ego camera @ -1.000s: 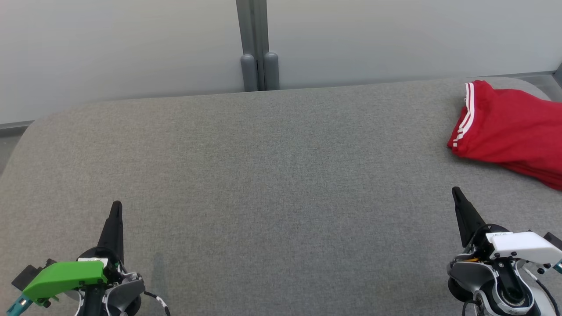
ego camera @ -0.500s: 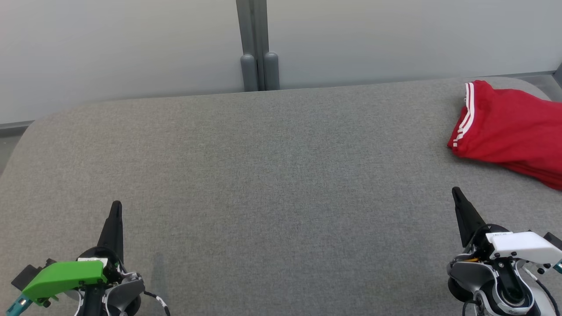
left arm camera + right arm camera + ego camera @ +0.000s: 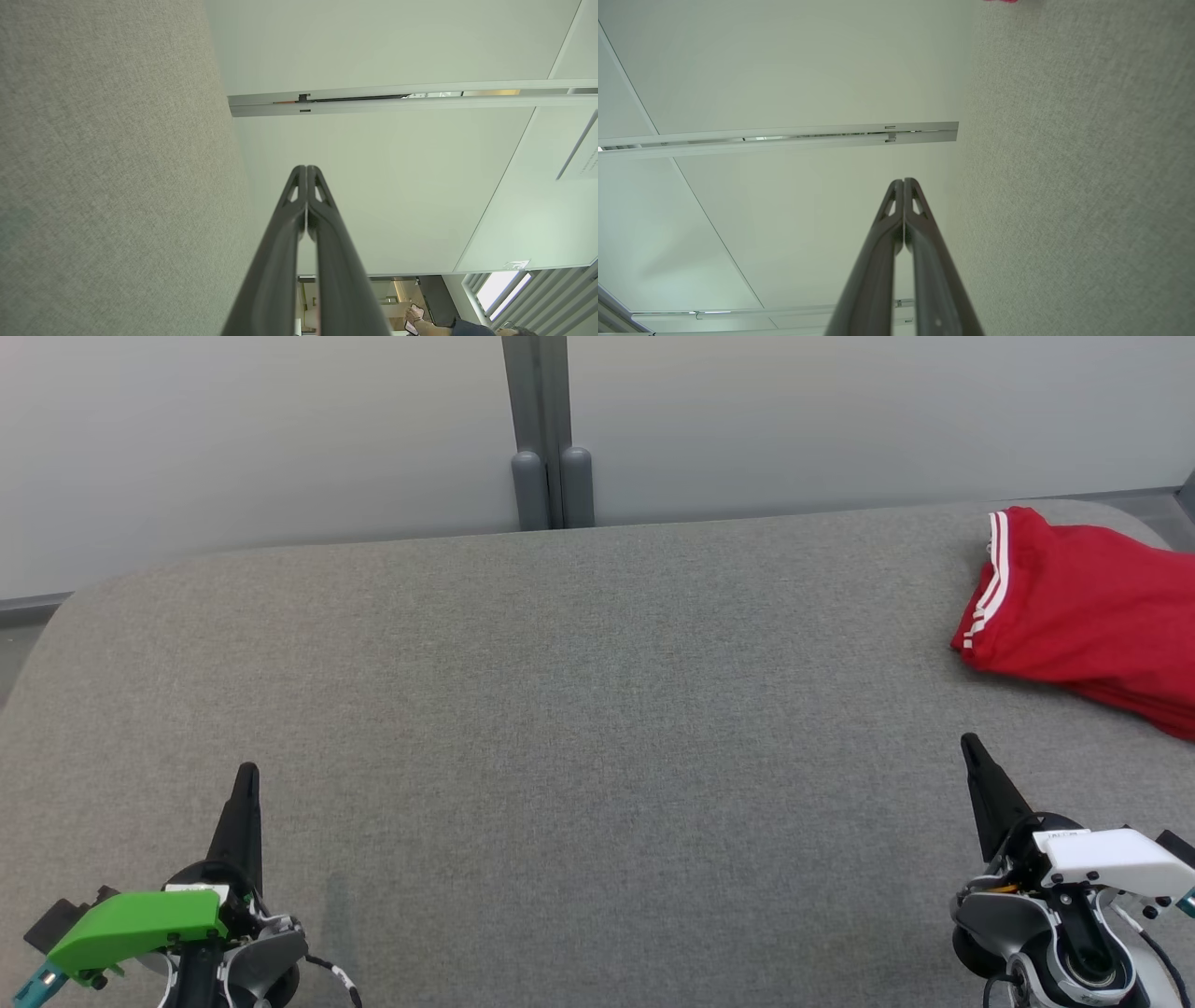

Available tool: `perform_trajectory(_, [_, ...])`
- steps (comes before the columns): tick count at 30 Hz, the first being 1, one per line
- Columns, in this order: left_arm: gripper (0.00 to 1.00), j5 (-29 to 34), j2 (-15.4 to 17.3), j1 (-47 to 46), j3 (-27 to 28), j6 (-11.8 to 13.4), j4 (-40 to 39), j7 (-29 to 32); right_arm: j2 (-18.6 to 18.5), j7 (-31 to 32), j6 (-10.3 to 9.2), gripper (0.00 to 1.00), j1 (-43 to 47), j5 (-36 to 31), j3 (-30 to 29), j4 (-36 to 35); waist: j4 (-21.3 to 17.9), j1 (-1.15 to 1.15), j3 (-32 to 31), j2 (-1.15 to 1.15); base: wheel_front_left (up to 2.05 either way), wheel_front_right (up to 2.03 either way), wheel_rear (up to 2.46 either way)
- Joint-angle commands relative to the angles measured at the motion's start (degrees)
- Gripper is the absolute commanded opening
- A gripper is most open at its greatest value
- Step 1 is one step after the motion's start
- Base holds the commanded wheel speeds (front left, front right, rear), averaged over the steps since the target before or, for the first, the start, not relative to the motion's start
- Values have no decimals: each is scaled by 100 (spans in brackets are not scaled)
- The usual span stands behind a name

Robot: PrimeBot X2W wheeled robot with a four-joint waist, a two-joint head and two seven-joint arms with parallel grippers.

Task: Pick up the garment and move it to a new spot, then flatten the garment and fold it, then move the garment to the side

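At far right, red garment (image 3: pixel 1092 607), well beyond right pincer (image 3: pixel 970 741), left pincer (image 3: pixel 247 771), both closed tight, empty.

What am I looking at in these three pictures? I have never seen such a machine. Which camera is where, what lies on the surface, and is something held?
It is a two-armed robot. One picture comes from its head, looking down at a grey table. The left gripper shows lower left, the right gripper lower right. The other two come from wrist cameras, looking along each gripper's fingers. A red garment with white stripes lies at the far right. Both grippers are shut and hold nothing.
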Motion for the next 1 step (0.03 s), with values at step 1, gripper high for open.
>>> perform_trajectory(1, [0,10,10,-83,28,-20,2,20,-24,18,0,0,-31,40,-7,9,0,0,0,0,0,0,0])
